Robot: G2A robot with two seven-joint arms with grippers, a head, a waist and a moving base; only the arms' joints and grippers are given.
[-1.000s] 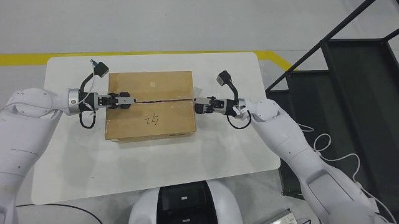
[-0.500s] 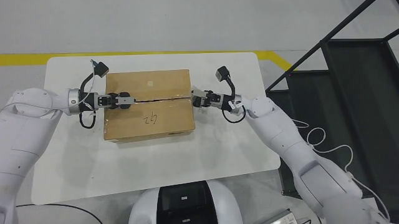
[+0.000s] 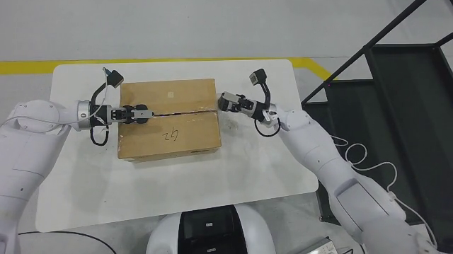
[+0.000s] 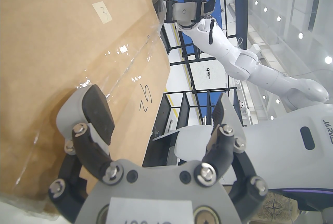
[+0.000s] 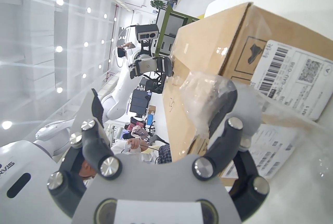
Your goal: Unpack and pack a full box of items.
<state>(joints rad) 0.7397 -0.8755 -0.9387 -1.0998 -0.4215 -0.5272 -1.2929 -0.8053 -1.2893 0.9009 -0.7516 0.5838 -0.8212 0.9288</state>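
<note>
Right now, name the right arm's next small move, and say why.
Probably shut the right gripper on the loose clear tape and peel it back along the seam. The box is taped shut, the tape end drapes over one of its fingers at the box's right end, and the left gripper is open at the other end.

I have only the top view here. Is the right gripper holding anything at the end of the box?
Observer: The right gripper is open, but crumpled clear tape clings to one finger.
Operator: What is on that end of the box?
Observer: White labels with barcodes.
Operator: Is the left gripper open too?
Observer: Yes, open, one finger above the taped seam on the box top.
</note>
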